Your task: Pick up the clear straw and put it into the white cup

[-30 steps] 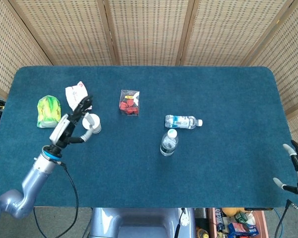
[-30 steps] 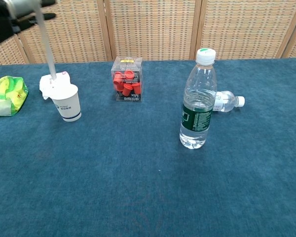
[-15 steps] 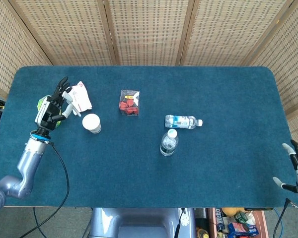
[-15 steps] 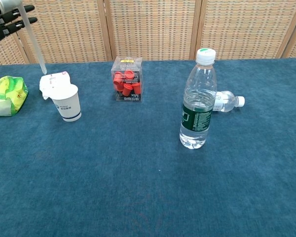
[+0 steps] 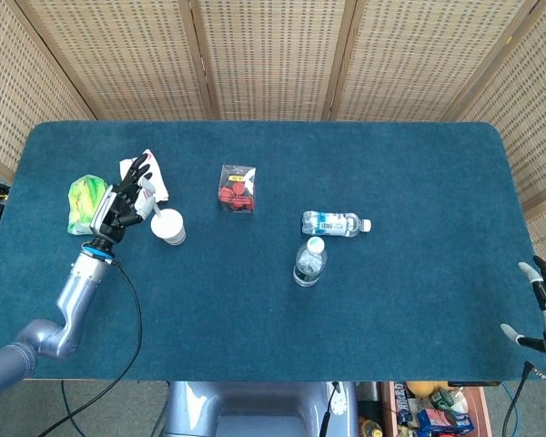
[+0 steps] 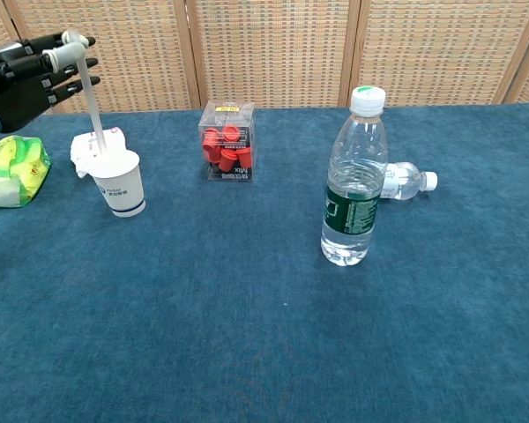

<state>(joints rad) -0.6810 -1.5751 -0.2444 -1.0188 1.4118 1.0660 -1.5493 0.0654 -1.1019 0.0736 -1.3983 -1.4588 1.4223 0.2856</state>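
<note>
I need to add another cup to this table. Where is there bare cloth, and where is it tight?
Bare: the whole near strip in front of the upright bottle, and the right end beyond the lying bottle. Tight: the left end, where the left hand holds the clear straw over the white cup, beside the green bag and the white wrapper.

My hand (image 6: 22,77) is matt black plastic, pinching a clear plastic straw (image 6: 89,104). The cup (image 6: 119,181) looks like smooth white paper. The table (image 6: 247,335) wears nappy blue cloth; the bottle (image 6: 353,188) is glossy plastic.
</note>
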